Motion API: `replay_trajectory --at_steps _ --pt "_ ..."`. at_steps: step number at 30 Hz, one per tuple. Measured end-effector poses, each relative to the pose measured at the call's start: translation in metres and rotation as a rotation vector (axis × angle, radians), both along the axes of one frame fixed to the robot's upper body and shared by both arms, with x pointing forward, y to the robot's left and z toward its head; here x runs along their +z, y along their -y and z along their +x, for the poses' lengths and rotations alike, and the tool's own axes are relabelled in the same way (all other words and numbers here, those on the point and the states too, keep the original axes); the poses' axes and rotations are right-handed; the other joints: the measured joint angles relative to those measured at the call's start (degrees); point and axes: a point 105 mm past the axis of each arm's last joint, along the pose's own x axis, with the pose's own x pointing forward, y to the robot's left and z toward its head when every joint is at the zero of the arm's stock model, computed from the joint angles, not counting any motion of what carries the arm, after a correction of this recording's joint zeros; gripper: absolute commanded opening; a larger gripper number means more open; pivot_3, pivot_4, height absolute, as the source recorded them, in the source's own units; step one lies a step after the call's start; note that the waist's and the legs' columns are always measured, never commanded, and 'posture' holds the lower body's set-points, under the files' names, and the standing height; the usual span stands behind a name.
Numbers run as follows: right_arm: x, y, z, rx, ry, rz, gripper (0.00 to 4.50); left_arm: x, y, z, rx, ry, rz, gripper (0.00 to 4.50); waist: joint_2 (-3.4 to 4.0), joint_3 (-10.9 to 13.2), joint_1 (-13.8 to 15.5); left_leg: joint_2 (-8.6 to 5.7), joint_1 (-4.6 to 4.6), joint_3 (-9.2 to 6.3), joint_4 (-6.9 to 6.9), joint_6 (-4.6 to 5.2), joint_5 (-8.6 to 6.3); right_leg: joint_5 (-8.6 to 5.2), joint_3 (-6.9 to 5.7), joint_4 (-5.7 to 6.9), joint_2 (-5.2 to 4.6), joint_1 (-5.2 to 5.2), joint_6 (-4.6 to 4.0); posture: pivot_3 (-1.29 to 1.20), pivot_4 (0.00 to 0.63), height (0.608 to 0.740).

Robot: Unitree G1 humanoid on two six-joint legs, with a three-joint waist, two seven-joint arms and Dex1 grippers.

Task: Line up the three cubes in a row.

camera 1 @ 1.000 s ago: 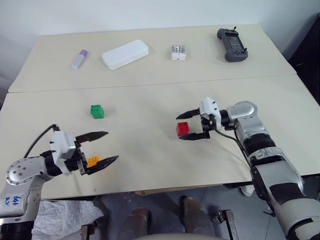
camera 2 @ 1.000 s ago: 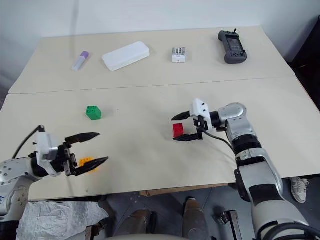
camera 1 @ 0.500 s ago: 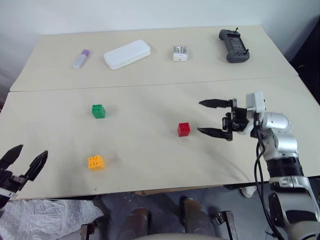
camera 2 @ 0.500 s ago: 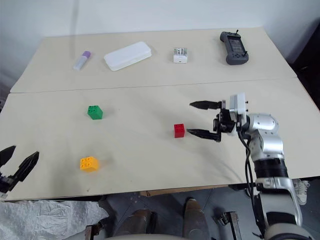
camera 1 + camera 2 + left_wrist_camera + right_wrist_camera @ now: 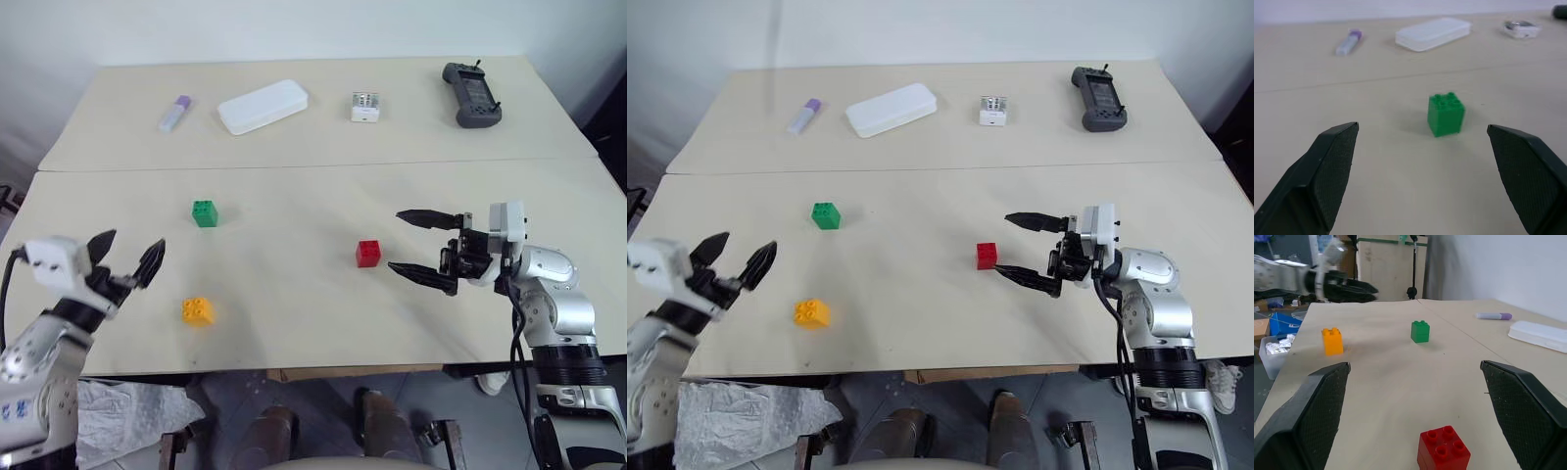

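Three studded cubes sit apart on the near table: the green cube (image 5: 205, 212) at back left, the yellow-orange cube (image 5: 197, 311) near the front edge, and the red cube (image 5: 368, 253) in the middle. My left gripper (image 5: 135, 241) is open and empty, left of the yellow-orange cube. In the left wrist view the green cube (image 5: 1445, 114) lies ahead of it, well beyond the fingertips. My right gripper (image 5: 395, 240) is open and empty, just right of the red cube (image 5: 1444, 449) and pointing at it without touching.
On the far table lie a purple-capped tube (image 5: 175, 114), a white rounded case (image 5: 263, 106), a small white-and-clear box (image 5: 364, 107) and a black controller (image 5: 471, 94). A seam (image 5: 313, 164) joins the two tables. The front edge runs close to the yellow-orange cube.
Both grippers have let go and drawn off: the left left the yellow-orange cube, swung out left, then turned towards the green cube. The right backed away rightwards from the red cube.
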Motion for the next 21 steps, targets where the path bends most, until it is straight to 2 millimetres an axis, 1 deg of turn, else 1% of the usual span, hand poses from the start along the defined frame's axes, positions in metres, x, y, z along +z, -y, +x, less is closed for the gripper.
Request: replay_trajectory --at_steps 2,4,6,8,12,16,19,21 --pt "0.004 -0.003 0.001 -0.001 -0.001 0.028 4.46 0.006 0.013 0.018 -0.002 -0.030 0.000 4.50 0.00 0.00 -0.23 0.02 0.00 0.00 0.00 -0.03 -0.02 0.00 0.00 -0.02 0.04 -0.02 0.00 0.00 0.150 0.740" --pt "0.005 -0.004 0.003 -0.003 -0.002 0.032 4.46 0.011 0.021 0.038 0.020 -0.056 -0.034 4.50 0.00 0.00 -0.12 0.03 -0.02 -0.02 0.00 -0.03 -0.02 0.00 -0.03 -0.03 0.06 -0.04 -0.01 0.00 0.150 0.740" --pt "0.006 -0.005 0.003 -0.003 0.001 0.033 4.46 0.012 0.029 0.052 0.028 -0.088 -0.035 4.50 0.00 0.00 -0.10 0.02 -0.02 -0.02 0.00 -0.04 -0.02 0.00 -0.04 -0.04 0.06 -0.03 -0.01 0.00 0.150 0.740" --pt "0.006 -0.006 0.003 -0.006 -0.001 0.034 4.46 0.007 0.035 0.061 0.038 -0.130 -0.016 4.50 0.00 0.00 -0.32 0.02 -0.03 -0.01 -0.01 -0.04 -0.02 0.00 -0.04 -0.06 0.06 -0.04 -0.01 0.00 0.150 0.740" --pt "0.007 -0.007 0.000 -0.001 0.009 0.031 4.46 -0.003 0.032 0.076 0.110 -0.193 -0.024 4.50 -0.01 0.00 -0.79 0.04 -0.04 -0.03 -0.02 -0.04 -0.02 0.00 -0.06 -0.07 0.07 -0.07 -0.01 0.00 0.150 0.740" --pt "0.005 -0.008 -0.002 -0.001 0.008 0.028 4.46 -0.015 0.039 0.082 0.114 -0.260 -0.021 4.50 -0.01 0.00 -0.92 0.02 -0.04 -0.03 0.01 -0.04 -0.02 0.00 -0.06 -0.07 0.06 -0.06 0.00 0.00 0.150 0.740" --pt "0.005 -0.008 -0.003 -0.007 0.011 0.028 4.50 -0.018 0.042 0.082 0.104 -0.280 -0.018 3.88 -0.01 0.00 -1.21 0.05 -0.04 -0.02 -0.01 -0.05 -0.03 0.00 -0.06 -0.07 0.07 -0.07 0.00 0.00 0.150 0.740" --pt "0.004 -0.008 -0.003 -0.012 0.010 0.028 4.50 -0.021 0.042 0.082 0.091 -0.293 -0.021 3.25 -0.01 0.00 -1.21 0.05 -0.04 -0.02 0.00 -0.05 -0.03 0.00 -0.06 -0.07 0.07 -0.07 0.00 0.00 0.150 0.740"
